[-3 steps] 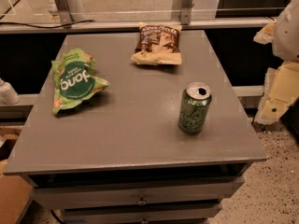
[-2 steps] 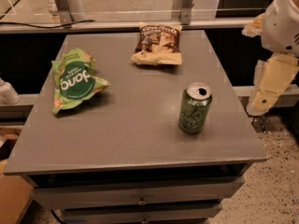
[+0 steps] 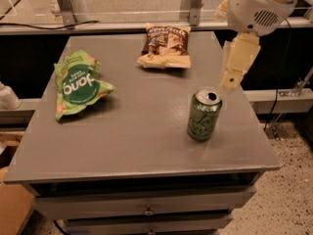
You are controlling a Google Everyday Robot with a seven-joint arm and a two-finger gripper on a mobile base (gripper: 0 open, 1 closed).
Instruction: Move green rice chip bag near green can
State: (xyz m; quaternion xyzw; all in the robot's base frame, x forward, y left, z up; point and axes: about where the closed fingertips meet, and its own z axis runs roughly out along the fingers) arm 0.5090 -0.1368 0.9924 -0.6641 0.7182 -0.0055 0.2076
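Swinging in from the right edge of the frame, the arm now reaches over the right side of the table (image 3: 146, 146). A second ago it hung outside the table's corner. The hand (image 3: 232, 80) now hangs in the upper right of the frame, just above and slightly right of the green can (image 3: 204, 114), apart from it. Nothing on the table has shifted.

Whether the hand is wide or narrow cannot be told from this angle. It holds nothing.

The green rice chip bag (image 3: 80, 84) lies flat and crinkled at the left of the frame, near the table's left edge, with its dark round logo facing up. The green can stands upright at right of centre, well apart from the bag, with bare table between them. A brown chip bag (image 3: 164, 45) lies at the upper middle, near the far edge.

By my reading the step in hand is the approach, since the bag has not yet been touched. The hand is on the wrong side for a grasp. The next move calls for travel leftward across the frame, high enough to clear the can and passing in front of the brown bag. It would then descend onto the green bag and pinch a raised fold. The can is light and upright, so a low sweep could tip it.
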